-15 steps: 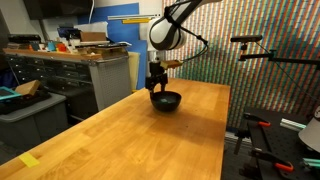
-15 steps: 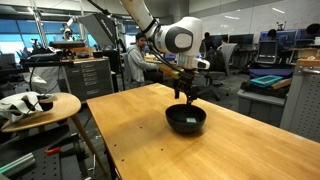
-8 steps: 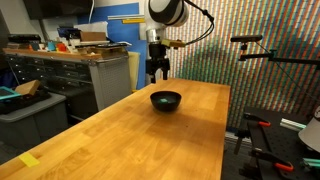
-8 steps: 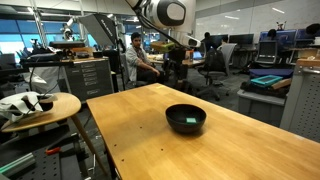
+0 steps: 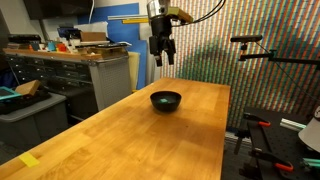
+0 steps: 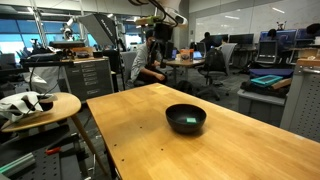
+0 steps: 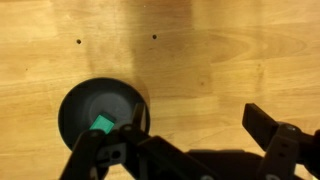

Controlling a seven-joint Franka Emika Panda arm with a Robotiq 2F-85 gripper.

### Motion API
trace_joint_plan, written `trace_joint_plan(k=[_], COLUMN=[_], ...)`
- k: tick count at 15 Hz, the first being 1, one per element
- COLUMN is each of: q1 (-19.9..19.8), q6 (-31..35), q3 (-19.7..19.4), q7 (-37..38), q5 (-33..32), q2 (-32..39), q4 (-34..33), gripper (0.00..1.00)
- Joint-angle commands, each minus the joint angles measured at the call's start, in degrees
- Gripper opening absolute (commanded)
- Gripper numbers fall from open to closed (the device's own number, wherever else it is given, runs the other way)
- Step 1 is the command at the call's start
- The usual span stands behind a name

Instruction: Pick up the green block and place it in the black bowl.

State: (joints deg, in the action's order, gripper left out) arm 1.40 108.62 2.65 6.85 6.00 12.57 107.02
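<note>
The black bowl (image 5: 165,99) sits on the wooden table; it also shows in an exterior view (image 6: 185,118) and at the lower left of the wrist view (image 7: 95,115). The green block (image 7: 102,124) lies inside the bowl, seen as a green patch in an exterior view (image 6: 187,122). My gripper (image 5: 163,58) hangs high above the bowl, open and empty. It shows in an exterior view (image 6: 162,45) near the top. In the wrist view its fingers (image 7: 190,135) are spread wide over bare wood beside the bowl.
The wooden table (image 5: 150,135) has edges on all sides. A cabinet with clutter (image 5: 70,70) stands beyond it. A round side table (image 6: 35,105) holds objects. A person (image 6: 150,65) sits behind the table among office desks.
My gripper has risen from just above the bowl to well above it. The green block stays in the bowl.
</note>
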Motion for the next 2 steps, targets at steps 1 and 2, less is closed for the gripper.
trace_joint_plan(k=[1, 2], q1=[0.3, 0.3], q6=[-0.2, -0.2], q3=[-0.4, -0.4], q7=[-0.1, -0.1], q5=[0.1, 0.1], q2=[-0.2, -0.2], q4=[0.1, 0.3], gripper=[1.0, 1.0])
